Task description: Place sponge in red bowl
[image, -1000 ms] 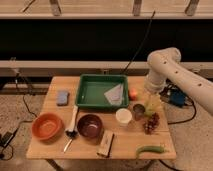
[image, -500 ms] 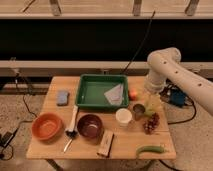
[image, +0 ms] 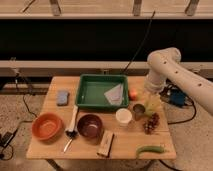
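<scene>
The sponge, a small blue-grey pad, lies flat on the left back part of the wooden table. The red bowl stands at the table's front left, nothing visible inside it. My white arm comes in from the right and bends down over the table's right side. The gripper hangs there well above the table, just right of a small dark can, far from both sponge and bowl. It is open and I see nothing in it.
A green tray holding a white sheet sits at the middle back. In front stand a maroon bowl, a white cup, a wood block and a white-handled utensil. Orange fruit, grapes and a green vegetable lie at the right.
</scene>
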